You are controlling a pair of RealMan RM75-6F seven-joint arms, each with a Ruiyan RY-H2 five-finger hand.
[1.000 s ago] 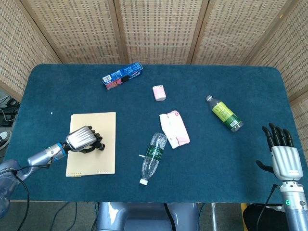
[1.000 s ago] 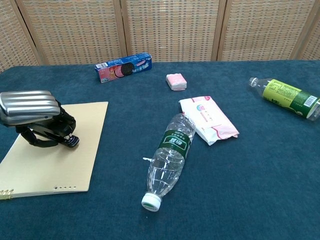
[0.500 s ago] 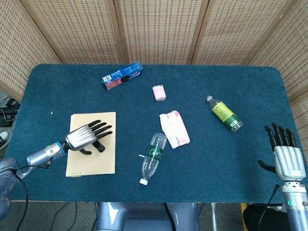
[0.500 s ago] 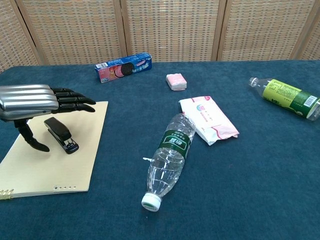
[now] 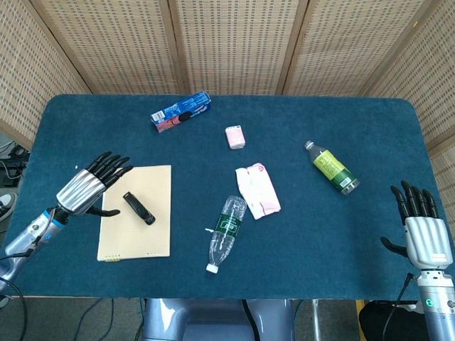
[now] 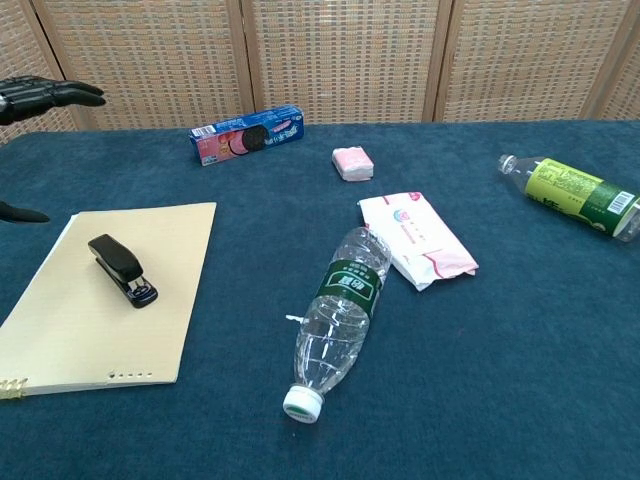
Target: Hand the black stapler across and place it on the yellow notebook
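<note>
Hovering at the far left of the desk (image 5: 85, 128), the left hand (image 5: 89, 189) has its fingers spread apart and holds nothing; its thumb and fingertips reach over the left edge of the yellow notebook (image 5: 153, 234). In the chest view only its dark fingertips (image 6: 60, 93) show at the upper left corner. The black stapler (image 5: 138, 208) lies flat on the notebook, near its middle, angled diagonally, with no hand touching it. Behind the notebook, toward the far edge, a blue biscuit box (image 5: 180, 111) lies on the blue cloth. Right of that sits a small pink packet (image 5: 236, 136). Nearer the front, a clear empty bottle (image 5: 226, 232) lies on its side with its white cap pointing toward the robot, and a white-and-pink tissue pack (image 5: 258, 190) lies just beside its base. Further right, a green-labelled bottle (image 5: 332, 168) rests on its side. At the far right, the right hand (image 5: 419, 227) stands upright off the desk's corner, fingers straight and apart, empty.
</note>
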